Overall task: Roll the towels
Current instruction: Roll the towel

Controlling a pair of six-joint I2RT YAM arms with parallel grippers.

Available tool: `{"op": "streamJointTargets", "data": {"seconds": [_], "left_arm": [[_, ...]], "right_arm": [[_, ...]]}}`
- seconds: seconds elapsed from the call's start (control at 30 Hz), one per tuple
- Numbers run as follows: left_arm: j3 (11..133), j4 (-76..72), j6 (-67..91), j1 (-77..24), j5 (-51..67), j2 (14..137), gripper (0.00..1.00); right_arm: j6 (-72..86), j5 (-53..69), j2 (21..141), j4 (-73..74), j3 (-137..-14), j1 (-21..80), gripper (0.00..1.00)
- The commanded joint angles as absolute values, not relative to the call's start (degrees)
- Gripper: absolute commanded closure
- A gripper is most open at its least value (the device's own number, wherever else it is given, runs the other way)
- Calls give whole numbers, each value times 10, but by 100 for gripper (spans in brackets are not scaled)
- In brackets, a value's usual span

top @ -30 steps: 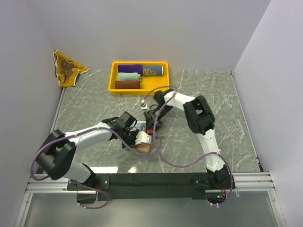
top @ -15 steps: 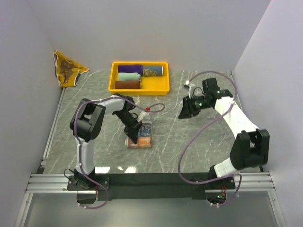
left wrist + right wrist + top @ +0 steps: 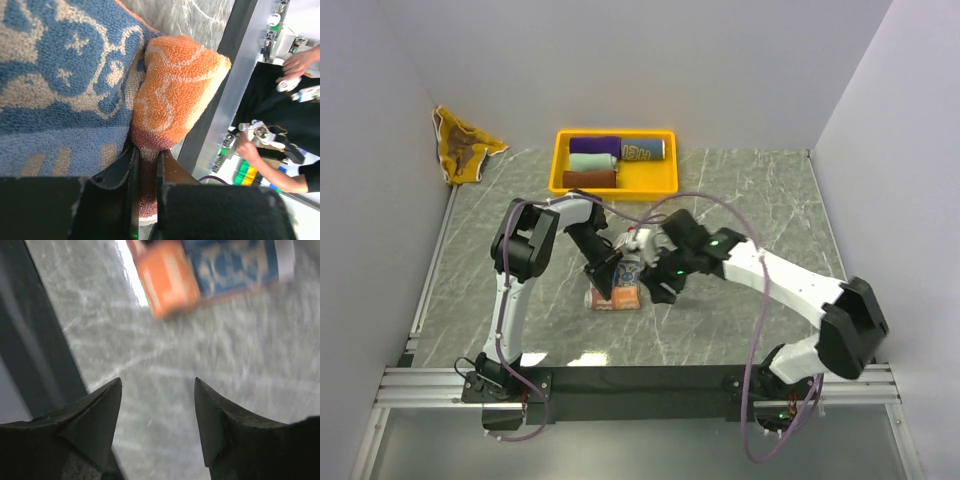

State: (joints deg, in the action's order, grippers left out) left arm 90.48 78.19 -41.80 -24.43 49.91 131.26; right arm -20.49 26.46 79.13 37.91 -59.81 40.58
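Note:
A blue and orange patterned towel [image 3: 623, 291] lies flat on the marble table, its orange end toward the near edge. My left gripper [image 3: 606, 284] is shut on the towel's orange-red edge [image 3: 148, 172], with the folded orange end [image 3: 175, 90] just beyond the jaws. My right gripper [image 3: 658, 286] is open and empty, hovering just right of the towel. In the right wrist view the gripper [image 3: 156, 387] is over bare marble and the towel [image 3: 200, 270] is ahead of it.
A yellow tray [image 3: 660, 183] at the back holds rolled purple [image 3: 595, 145], mint [image 3: 592, 160], maroon [image 3: 590, 179] and blue-grey lettered [image 3: 643, 150] towels. A brown and yellow towel [image 3: 465, 147] lies crumpled at the left wall. A black rail [image 3: 650, 380] runs along the near edge.
My right arm has swung from the far right of the table to just right of the towel. My left gripper stays at the towel.

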Motion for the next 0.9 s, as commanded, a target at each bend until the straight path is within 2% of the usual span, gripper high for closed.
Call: {"op": "streamJointTargets", "data": {"seconds": [0.0, 0.13, 0.4, 0.6, 0.7, 0.73, 0.87], "left_arm": [[907, 670, -436, -246, 391, 1360, 89], [911, 666, -425, -245, 393, 1371, 88], [920, 671, -421, -244, 397, 1384, 84], [921, 673, -425, -242, 397, 1382, 80], [910, 669, -428, -239, 401, 1373, 80], [907, 667, -430, -238, 406, 1365, 79], [891, 663, -436, -227, 444, 1331, 73]], "right_arm": [[-236, 159, 846, 302, -650, 476, 33], [-279, 93, 909, 263, -684, 534, 32], [-326, 85, 1000, 229, -698, 600, 32], [-333, 74, 1064, 203, -683, 599, 40], [-333, 83, 1076, 207, -672, 599, 52], [-333, 95, 1080, 211, -671, 597, 61], [-330, 162, 1108, 287, -694, 574, 82]]}}
